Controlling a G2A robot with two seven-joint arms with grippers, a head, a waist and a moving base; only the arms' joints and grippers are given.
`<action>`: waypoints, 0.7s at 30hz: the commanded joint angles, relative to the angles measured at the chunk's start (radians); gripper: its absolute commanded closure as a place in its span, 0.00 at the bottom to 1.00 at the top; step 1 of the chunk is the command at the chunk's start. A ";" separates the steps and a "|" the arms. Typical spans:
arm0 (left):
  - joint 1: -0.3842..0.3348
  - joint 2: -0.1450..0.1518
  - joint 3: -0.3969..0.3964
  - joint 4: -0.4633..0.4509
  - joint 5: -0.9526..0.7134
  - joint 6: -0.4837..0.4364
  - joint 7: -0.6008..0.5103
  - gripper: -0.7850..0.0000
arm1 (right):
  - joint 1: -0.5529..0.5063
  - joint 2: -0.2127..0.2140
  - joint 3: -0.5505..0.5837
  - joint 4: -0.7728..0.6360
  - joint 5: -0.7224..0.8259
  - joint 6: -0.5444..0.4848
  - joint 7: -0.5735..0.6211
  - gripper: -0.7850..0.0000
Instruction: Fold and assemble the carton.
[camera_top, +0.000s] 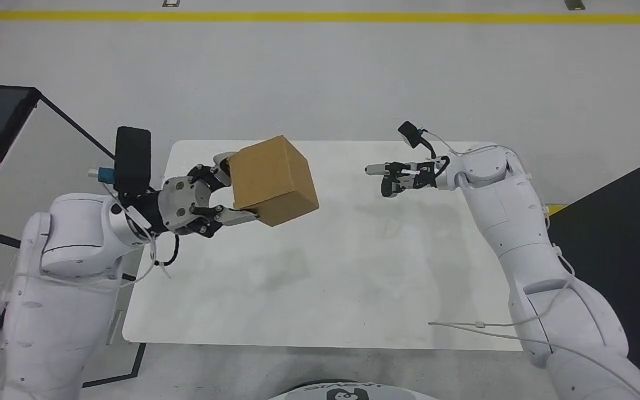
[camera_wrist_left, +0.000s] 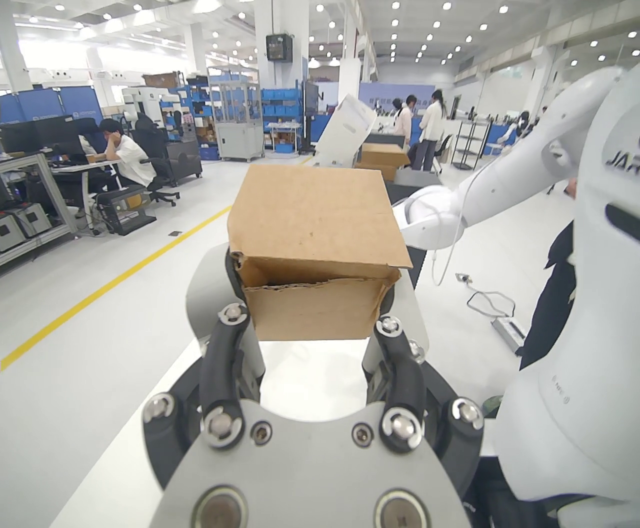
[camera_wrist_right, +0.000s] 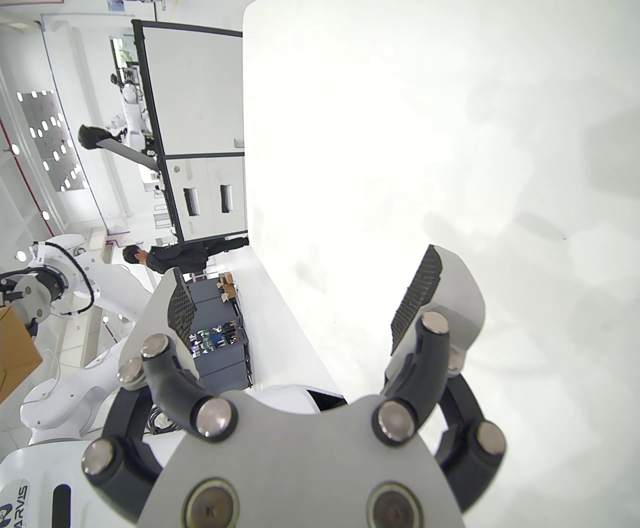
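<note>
"ARVIS" can be read on the robot's white body; a blue partition (camera_wrist_left: 75, 102) behind the desks bears a pale line of lettering, too small to make out; a tilted white board (camera_wrist_left: 350, 125) beyond the carton (camera_wrist_left: 315, 225) carries faint marks, likewise unreadable.

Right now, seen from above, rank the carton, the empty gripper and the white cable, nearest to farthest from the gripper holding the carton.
1. Carton, held in the fingers of the left gripper.
2. Right gripper, open, above the table's right side.
3. White cable, at the near right edge.
</note>
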 joint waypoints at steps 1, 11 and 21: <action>-0.008 0.003 0.020 0.013 -0.002 0.002 0.006 1.00 | 0.000 0.000 0.000 0.000 0.000 0.000 0.000 0.00; -0.031 0.014 0.083 0.034 -0.010 0.002 0.038 1.00 | 0.000 0.000 0.000 0.000 0.000 0.000 0.000 0.00; -0.023 0.014 0.091 0.004 0.033 0.002 0.038 1.00 | 0.000 0.000 0.000 0.000 0.000 0.000 0.000 0.00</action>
